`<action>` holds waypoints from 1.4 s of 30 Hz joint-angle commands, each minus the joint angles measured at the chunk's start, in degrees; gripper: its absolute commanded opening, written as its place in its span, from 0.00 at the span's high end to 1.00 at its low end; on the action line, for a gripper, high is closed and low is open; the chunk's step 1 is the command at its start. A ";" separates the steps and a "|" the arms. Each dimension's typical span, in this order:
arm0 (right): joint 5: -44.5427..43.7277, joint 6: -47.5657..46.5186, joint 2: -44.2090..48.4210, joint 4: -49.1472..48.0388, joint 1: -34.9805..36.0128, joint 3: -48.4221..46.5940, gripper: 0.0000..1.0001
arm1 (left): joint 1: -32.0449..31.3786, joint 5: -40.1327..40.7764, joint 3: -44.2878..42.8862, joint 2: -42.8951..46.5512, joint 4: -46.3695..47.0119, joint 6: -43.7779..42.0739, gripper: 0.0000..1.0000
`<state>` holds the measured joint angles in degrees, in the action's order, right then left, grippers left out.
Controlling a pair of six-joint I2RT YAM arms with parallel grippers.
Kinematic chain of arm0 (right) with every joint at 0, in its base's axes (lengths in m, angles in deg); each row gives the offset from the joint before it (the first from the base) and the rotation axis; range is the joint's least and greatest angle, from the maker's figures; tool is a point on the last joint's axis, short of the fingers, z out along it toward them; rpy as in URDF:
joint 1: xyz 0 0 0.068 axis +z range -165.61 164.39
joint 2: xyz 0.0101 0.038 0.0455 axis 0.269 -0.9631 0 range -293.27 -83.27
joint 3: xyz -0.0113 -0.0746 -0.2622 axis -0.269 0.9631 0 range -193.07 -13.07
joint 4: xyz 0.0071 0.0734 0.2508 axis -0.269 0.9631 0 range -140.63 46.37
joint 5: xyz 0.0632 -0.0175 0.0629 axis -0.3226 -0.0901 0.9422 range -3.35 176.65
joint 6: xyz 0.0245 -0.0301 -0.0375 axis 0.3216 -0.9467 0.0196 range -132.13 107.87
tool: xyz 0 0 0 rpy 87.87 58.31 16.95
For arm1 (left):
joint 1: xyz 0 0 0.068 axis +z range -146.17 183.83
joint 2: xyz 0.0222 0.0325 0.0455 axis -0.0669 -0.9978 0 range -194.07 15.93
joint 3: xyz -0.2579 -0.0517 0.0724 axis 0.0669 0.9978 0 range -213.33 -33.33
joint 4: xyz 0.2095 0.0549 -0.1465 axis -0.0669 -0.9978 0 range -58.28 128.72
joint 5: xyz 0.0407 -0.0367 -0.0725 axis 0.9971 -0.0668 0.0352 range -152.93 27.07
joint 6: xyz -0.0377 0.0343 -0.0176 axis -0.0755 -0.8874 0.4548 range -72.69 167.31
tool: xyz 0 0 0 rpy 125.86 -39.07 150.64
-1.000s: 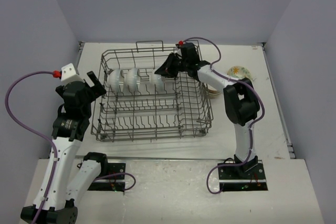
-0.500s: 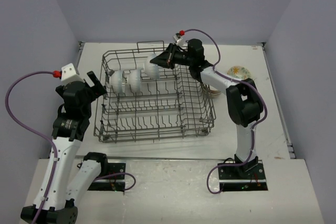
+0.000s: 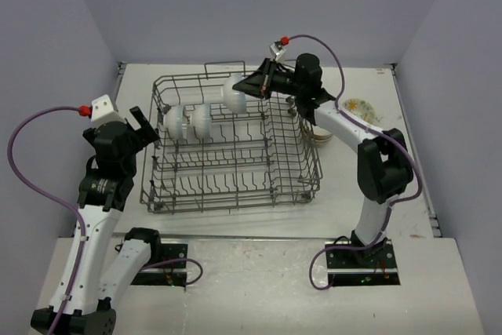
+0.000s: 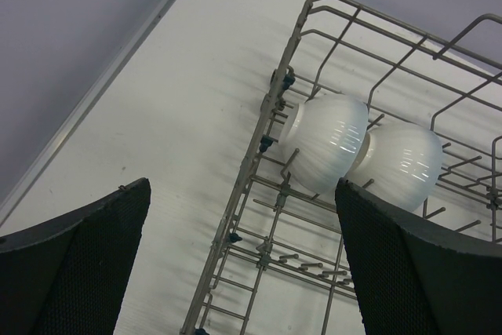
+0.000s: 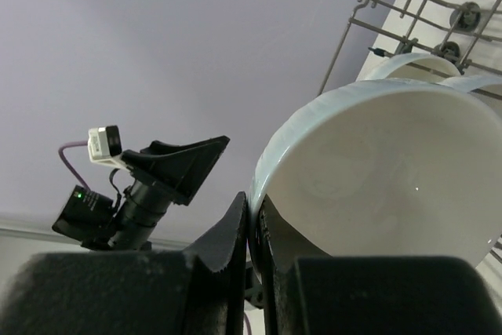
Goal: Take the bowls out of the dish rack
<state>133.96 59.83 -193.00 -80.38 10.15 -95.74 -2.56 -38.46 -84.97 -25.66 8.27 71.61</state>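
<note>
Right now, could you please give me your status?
Left fingers open, beside dish rack. Right fingers shut on white bowl, lifted over rack. Two bowls still racked. No obstruction seen.

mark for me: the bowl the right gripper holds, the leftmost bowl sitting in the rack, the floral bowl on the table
held bowl [image 3: 235, 93], top external view, on its white outer side
rack bowl [image 4: 328, 145], left wrist view, on its ribbed outer wall
floral bowl [image 3: 358, 107], top external view, on its patterned face

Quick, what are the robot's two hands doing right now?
Left gripper: open, holding nothing.
Right gripper: closed on the rim of a white bowl.
</note>
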 commanded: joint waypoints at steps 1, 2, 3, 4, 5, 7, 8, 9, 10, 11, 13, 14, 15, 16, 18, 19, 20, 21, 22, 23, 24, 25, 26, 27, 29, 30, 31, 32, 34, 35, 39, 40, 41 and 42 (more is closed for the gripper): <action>-0.02 -9.53 11.90 7.49 -1.06 -5.21 1.00 | 0.50 1.11 0.22 0.71 2.24 -1.09 0.00; -0.89 -11.39 13.30 10.22 -1.58 -6.00 1.00 | 0.50 1.19 0.22 0.80 2.33 -1.09 0.00; -1.34 -13.32 16.01 15.47 -1.85 -7.49 1.00 | 0.50 1.20 0.22 0.71 2.25 -1.09 0.00; -1.78 -17.17 17.35 18.65 -2.46 -8.37 1.00 | 0.50 1.11 0.22 0.71 2.33 -1.09 0.00; -4.04 -19.21 18.75 21.99 -2.82 -9.08 1.00 | 0.50 1.19 0.13 0.80 2.16 -1.09 0.00; -7.82 -26.30 23.85 32.61 -4.39 -10.14 1.00 | 0.50 1.28 0.13 0.80 2.16 -1.18 0.00; -14.63 -28.87 25.69 37.10 -5.01 -10.31 1.00 | 0.50 1.28 0.13 0.89 2.07 -1.18 0.00; -23.58 -33.60 29.89 45.15 -6.23 -9.97 1.00 | 0.50 1.37 0.13 0.89 1.98 -1.27 0.00; -23.67 -36.08 31.93 50.10 -6.51 -10.05 1.00 | 0.50 1.37 0.13 0.89 1.98 -1.35 0.00; -29.15 -38.45 33.95 54.50 -6.77 -9.96 1.00 | 0.50 1.37 0.13 0.98 1.89 -1.35 0.00; -46.55 -42.69 41.22 63.22 -7.73 -6.37 1.00 | 0.42 1.28 0.05 0.98 1.98 -1.53 0.00; -51.74 -43.39 43.53 64.98 -8.70 -4.53 1.00 | 0.42 1.20 -0.04 0.80 1.89 -1.53 0.00; -56.32 -44.10 45.81 67.00 -10.19 -0.42 1.00 | 0.50 1.02 -0.13 0.80 1.81 -1.53 0.00; -57.93 -44.45 49.49 67.89 -13.33 1.36 1.00 | 0.50 0.76 -0.04 0.80 1.81 -1.70 0.00; -62.05 -46.11 51.37 71.39 -15.81 5.74 1.00 | 0.42 0.67 -0.04 0.89 1.72 -1.71 0.00; -66.60 -46.56 50.94 72.81 -18.09 6.90 1.00 | 0.42 0.58 0.04 0.80 1.63 -1.71 0.00; -67.25 -46.91 50.15 73.69 -19.24 8.04 1.00 | 0.42 0.58 0.05 0.80 1.63 -1.71 0.00; -67.09 -46.92 48.49 75.18 -21.17 10.06 1.00 | 0.42 0.32 0.05 0.63 1.63 -1.79 0.00; -66.56 -46.92 48.47 75.28 -21.80 11.29 1.00 | 0.42 0.14 0.05 0.63 1.63 -1.88 0.00; -66.21 -46.83 46.82 75.20 -22.24 12.44 1.00 | 0.42 -0.03 -0.04 0.36 1.54 -1.97 0.00; -66.29 -46.57 45.85 73.63 -22.59 15.06 1.00 | 0.42 -0.04 -0.04 0.36 1.45 -1.97 0.00; -65.77 -46.82 44.79 71.96 -23.46 16.56 1.00 | 0.42 -0.04 -0.04 0.36 1.37 -2.06 0.00; -63.77 -47.00 41.82 70.64 -23.91 18.84 1.00 | 0.42 -0.12 0.04 0.54 1.37 -2.06 0.00; -63.40 -46.92 39.62 69.41 -24.17 19.30 1.00 | 0.33 -0.04 0.05 0.71 1.37 -2.14 0.00; -62.96 -47.79 32.79 69.66 -24.18 19.48 1.00 | 0.24 0.05 0.48 1.41 1.71 -2.41 0.00; -63.39 -47.71 30.91 69.83 -24.09 19.57 1.00 | -0.11 0.05 0.75 1.50 1.72 -2.67 0.00; -64.35 -47.53 29.33 70.10 -24.18 19.57 1.00 | -0.37 0.05 0.75 1.42 1.89 -2.85 0.00; -64.45 -48.23 28.18 69.14 -24.26 20.26 1.00 | -0.46 -0.03 0.75 1.24 1.89 -2.94 0.00; -64.36 -48.67 25.89 68.70 -24.26 20.80 1.00 | -0.64 -0.47 0.57 0.80 1.81 -3.20 0.00; -64.71 -48.76 25.36 68.08 -24.26 21.67 1.00 | -0.64 -0.65 0.57 0.80 1.81 -3.20 0.00; -65.85 -48.67 22.82 66.41 -24.26 22.64 1.00 | -0.64 -0.65 0.75 1.24 1.89 -3.20 0.00; -65.68 -48.67 22.20 65.80 -24.26 22.91 1.00 | -0.64 -0.65 0.75 1.24 2.07 -3.29 0.00; -65.77 -48.24 21.50 65.53 -24.18 22.82 1.00 | -0.64 -0.65 0.75 1.15 1.98 -3.29 0.00; -66.46 -48.06 20.79 65.09 -24.26 22.91 1.00 | -0.64 -0.65 0.66 1.07 1.98 -3.29 0.00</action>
<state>70.99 12.23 -170.92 -11.62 -13.80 -72.75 -3.02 -38.75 -84.69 -24.87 8.24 70.03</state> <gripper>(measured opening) 0.064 0.997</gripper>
